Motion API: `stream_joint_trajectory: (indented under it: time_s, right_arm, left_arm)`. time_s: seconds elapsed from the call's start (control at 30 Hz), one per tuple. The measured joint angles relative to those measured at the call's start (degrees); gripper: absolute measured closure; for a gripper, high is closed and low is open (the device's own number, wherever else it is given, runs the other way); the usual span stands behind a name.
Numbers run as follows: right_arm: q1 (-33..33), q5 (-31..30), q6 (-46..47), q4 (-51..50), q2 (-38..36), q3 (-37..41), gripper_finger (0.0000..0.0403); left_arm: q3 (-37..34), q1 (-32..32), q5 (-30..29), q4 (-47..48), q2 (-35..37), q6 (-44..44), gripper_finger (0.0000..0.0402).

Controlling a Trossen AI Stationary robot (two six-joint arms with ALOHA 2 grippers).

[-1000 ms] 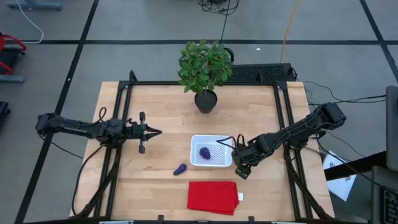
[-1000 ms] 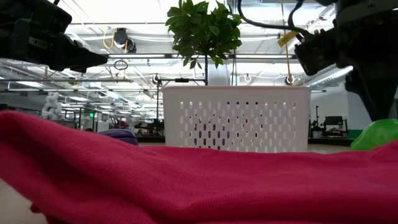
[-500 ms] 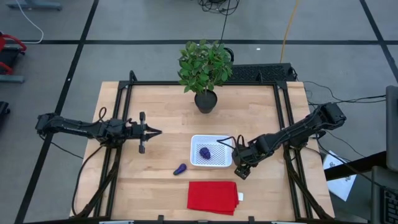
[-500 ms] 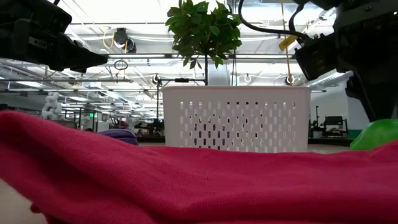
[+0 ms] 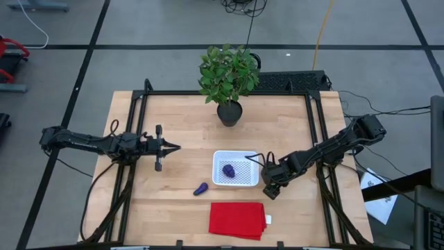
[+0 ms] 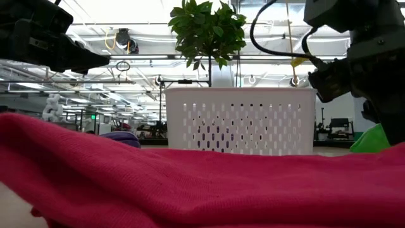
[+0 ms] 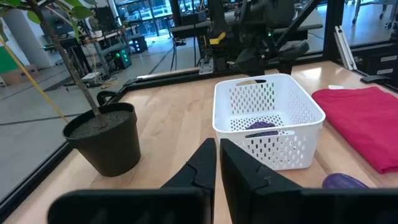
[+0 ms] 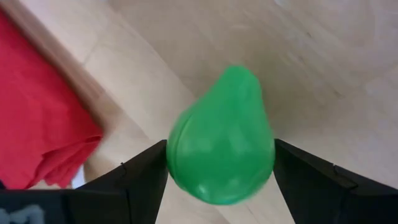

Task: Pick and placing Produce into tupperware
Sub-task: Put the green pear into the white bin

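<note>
Straddling the green produce point(image 8: 221, 140) beside the tupperware point(image 5: 236, 170), right claw point(image 5: 272, 189) spread apart for a grasp right of the surface's middle. Left claw point(image 5: 168, 146) pressed together, parked well clear.

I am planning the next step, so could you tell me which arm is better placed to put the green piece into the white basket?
The right: the right gripper already brackets the green piece beside the white basket, while the left gripper waits shut, far off.
</note>
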State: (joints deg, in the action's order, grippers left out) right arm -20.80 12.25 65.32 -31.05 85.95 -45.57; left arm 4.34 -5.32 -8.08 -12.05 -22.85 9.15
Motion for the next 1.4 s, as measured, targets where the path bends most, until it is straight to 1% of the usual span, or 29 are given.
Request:
stream_joint_trajectory:
  time_s: [0.57, 0.67, 0.97, 1.4]
  right_arm:
    - [0.00, 0.00, -6.39, 0.04, 0.00, 0.64, 0.0136]
    - [0.00, 0.00, -6.45, 0.02, 0.00, 0.64, 0.0143]
    - [0.00, 0.06, -6.47, 0.09, -0.10, 0.60, 0.0185]
    - [0.10, -0.09, -6.32, -0.05, -3.65, 0.59, 0.0182]
  left_arm:
    - [0.00, 0.00, 0.00, 0.00, 0.00, -0.42, 0.0376]
    - [0.00, 0.00, 0.00, 0.00, 0.00, -0.42, 0.0376]
    - [0.00, -0.02, 0.00, 0.02, 0.00, -0.40, 0.0376]
    - [0.00, 0.00, 0.00, 0.02, 0.00, -0.39, 0.0376]
